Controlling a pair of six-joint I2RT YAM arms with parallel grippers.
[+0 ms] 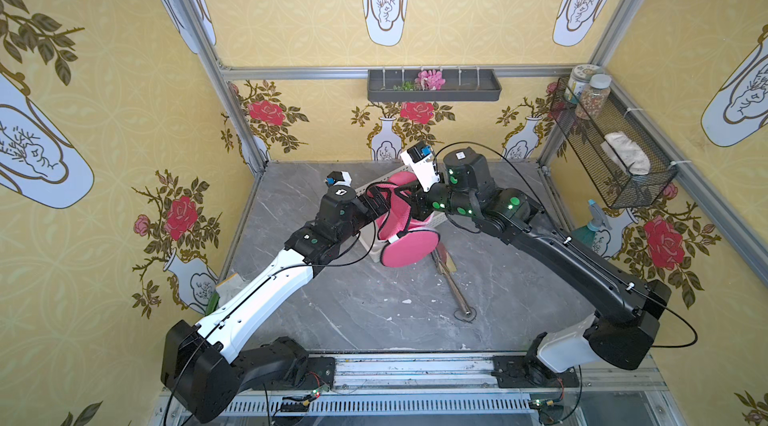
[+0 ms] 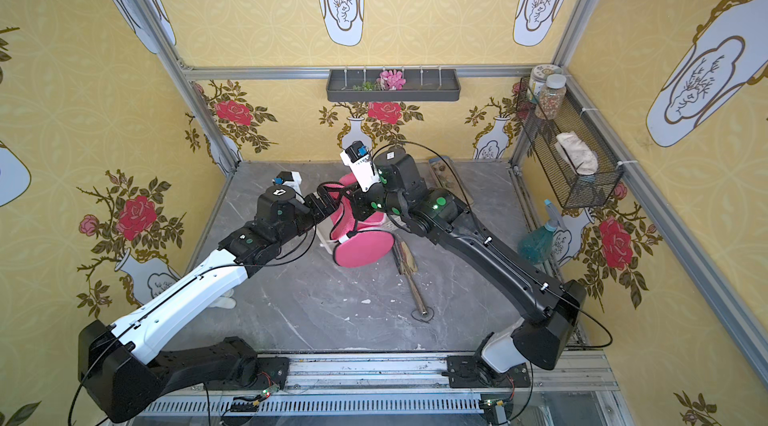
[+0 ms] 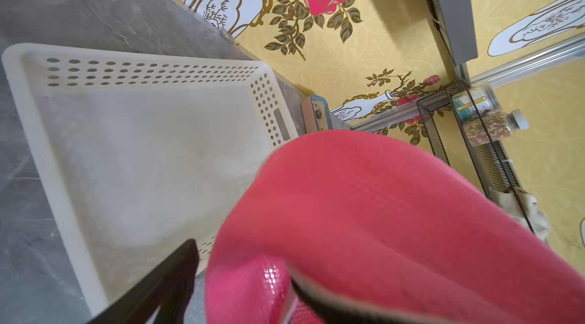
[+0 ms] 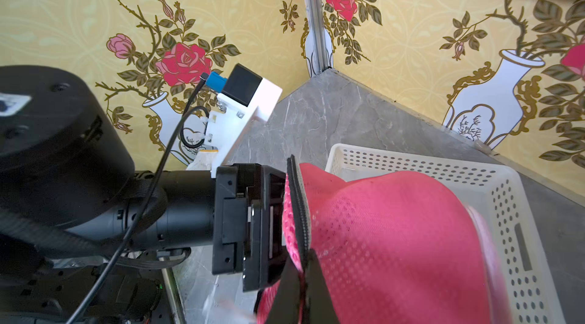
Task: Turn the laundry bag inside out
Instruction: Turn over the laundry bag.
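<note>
Lifted over white basket (image 3: 152, 74), toward 12 o'clock of table (image 1: 374, 311): pink laundry bag (image 1: 409, 243), likely light, soft, floppy. Spread left gripper (image 1: 379, 200) at 9 o'clock; right gripper (image 4: 302, 278) pinching zipper trim (image 4: 300, 205), surest hold.

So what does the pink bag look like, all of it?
The laundry bag is soft pink mesh with tiny holes, a black zipper edge and white seams. It is crumpled, partly lifted above the white basket, its round end drooping toward the table. The right tool pinches the zipper edge; the open left tool sits at its opening.
</note>
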